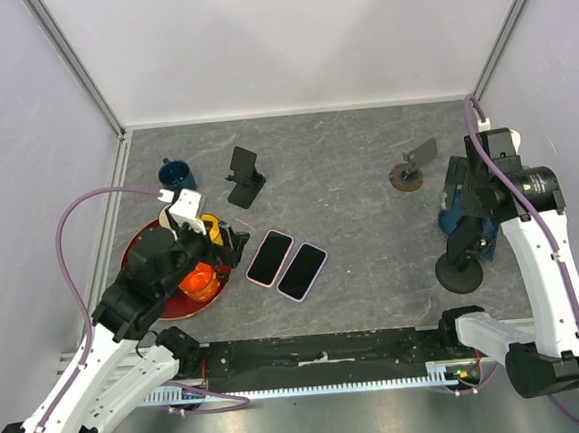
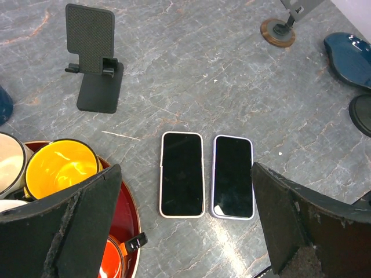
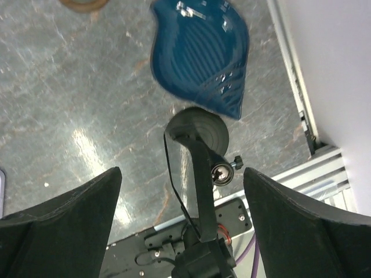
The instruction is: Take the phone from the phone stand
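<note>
left gripper (image 2: pixel 188 223) and right gripper (image 3: pixel 182 217) both gape wide — neither grips anything.

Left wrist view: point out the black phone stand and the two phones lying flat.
black phone stand (image 2: pixel 93 52), left wrist view, on its back plate
left phone (image 2: pixel 182 174), left wrist view, centre of screen
right phone (image 2: pixel 233 176), left wrist view, centre of screen

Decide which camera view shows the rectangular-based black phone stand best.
Left wrist: the rectangular-based black phone stand appears whole and close, its backplate empty. Top external also shows it whole, but small. Right wrist does not show it.
</note>
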